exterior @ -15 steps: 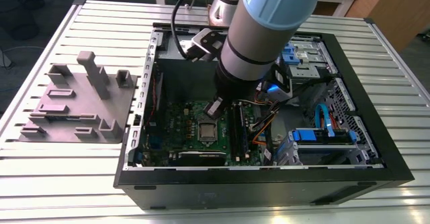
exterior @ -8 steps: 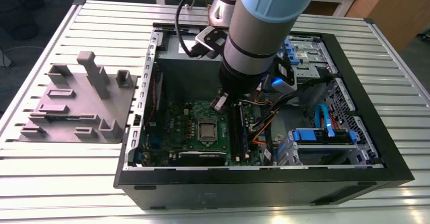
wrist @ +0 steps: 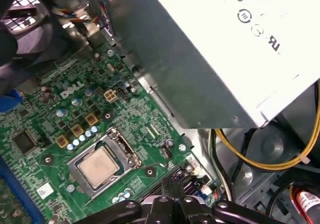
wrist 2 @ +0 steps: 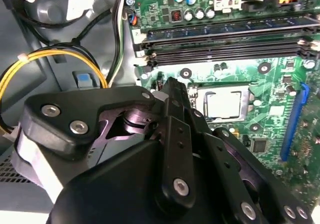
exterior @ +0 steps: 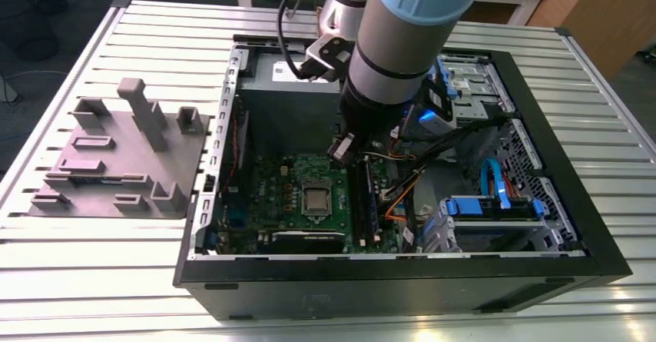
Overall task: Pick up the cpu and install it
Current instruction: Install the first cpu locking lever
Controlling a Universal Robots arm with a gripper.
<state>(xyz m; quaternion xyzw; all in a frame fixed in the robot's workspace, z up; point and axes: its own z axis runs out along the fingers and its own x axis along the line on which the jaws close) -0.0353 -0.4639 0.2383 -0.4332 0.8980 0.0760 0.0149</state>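
The cpu (exterior: 316, 198), a small silvery-grey square chip, lies flat in the socket in the middle of the green motherboard (exterior: 276, 204) inside the open computer case. Both wrist views show the cpu (wrist 2: 223, 104) (wrist: 98, 165) seated within the socket's metal frame. My gripper (exterior: 342, 154) hangs above the board, a little up and toward the exterior view's right of the socket, near the memory slots. Its black fingers (wrist 2: 172, 92) stand together with nothing between them, and the gripper (wrist: 174, 181) is apart from the chip.
A grey holder block (exterior: 123, 157) with upright posts stands on the slatted table at the exterior view's left. Long black memory sticks (wrist 2: 225, 29) lie beside the socket. The power supply box (wrist: 200, 49), yellow cables (wrist 2: 50, 57) and blue drive brackets (exterior: 492, 204) crowd the case.
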